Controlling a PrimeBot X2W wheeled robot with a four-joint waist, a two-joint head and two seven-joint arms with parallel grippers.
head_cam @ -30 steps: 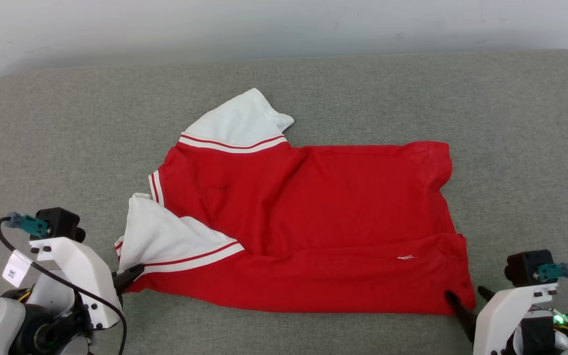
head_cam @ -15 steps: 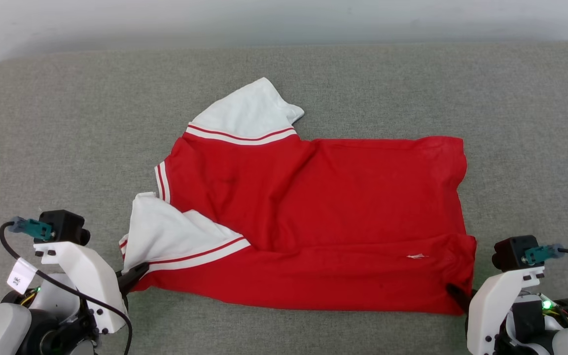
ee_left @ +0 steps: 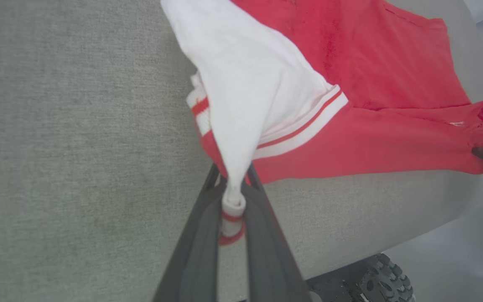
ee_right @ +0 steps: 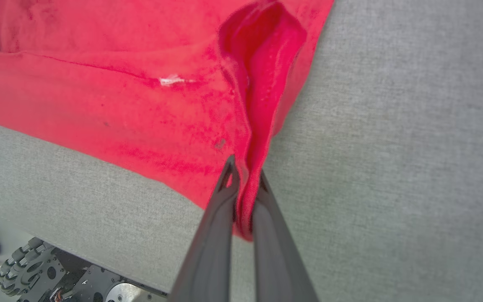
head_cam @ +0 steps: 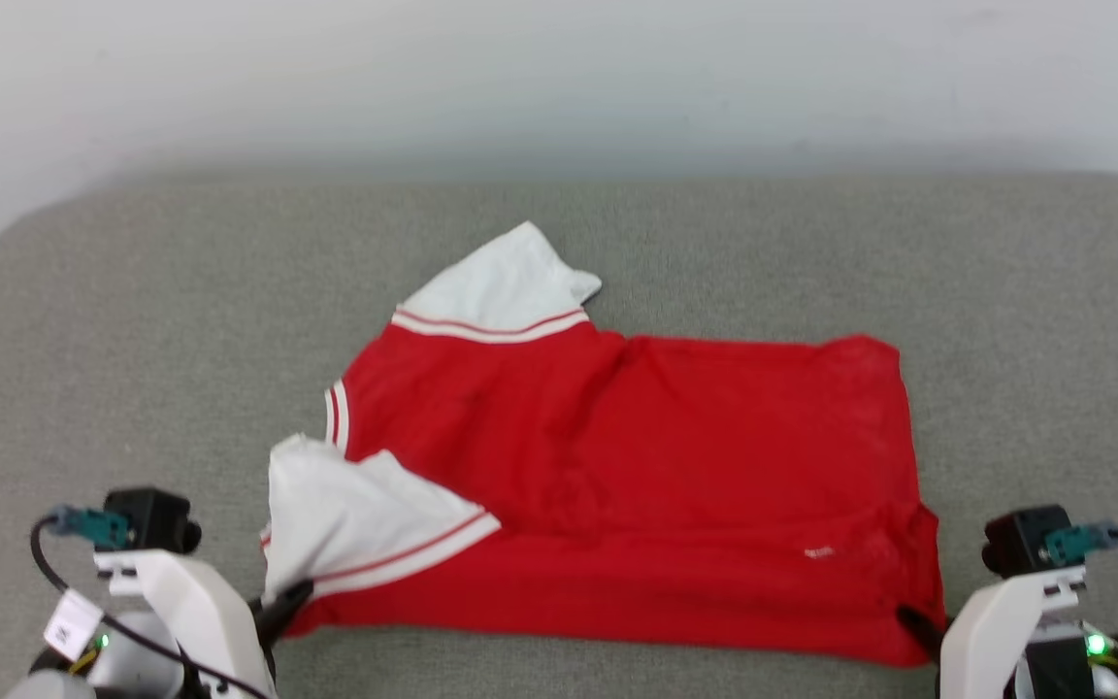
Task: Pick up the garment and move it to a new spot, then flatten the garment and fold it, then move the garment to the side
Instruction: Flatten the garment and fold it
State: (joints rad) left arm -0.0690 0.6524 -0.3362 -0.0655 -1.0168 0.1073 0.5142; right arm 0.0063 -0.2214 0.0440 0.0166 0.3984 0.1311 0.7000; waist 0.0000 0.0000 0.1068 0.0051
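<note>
Head view puts my left end effector (head_cam: 289,597) at 7 o'clock, at the near edge of the grey table (head_cam: 132,320). Its two dark fingers are pinched tight on the white, red-striped trim of the jersey (head_cam: 637,456). The left wrist view confirms the grip: a thin twist of striped trim is clamped between the fingers, and the white inside of the cloth fans out beyond them.

My right end effector (head_cam: 916,623) sits at 5 o'clock. It is closed too, gripping the near right corner of the red cloth. In the right wrist view a fold of hem is squeezed between the fingers and puckers up just past the tips. A black treaded wheel (ee_right: 27,260) shows below the table's edge.

Further out, the jersey lies spread across the middle of the table, with its long side running from 9 o'clock to 3 o'clock. The red side faces up and looks mostly flat, with soft creases. One white flap is turned over at about 8 o'clock, right above the left grip. A small white tag (head_cam: 819,552) lies near the right corner. A second white flap pokes out at the far edge toward 11 o'clock.

Past that is bare grey table, then a pale wall (head_cam: 559,78) at 12 o'clock.
</note>
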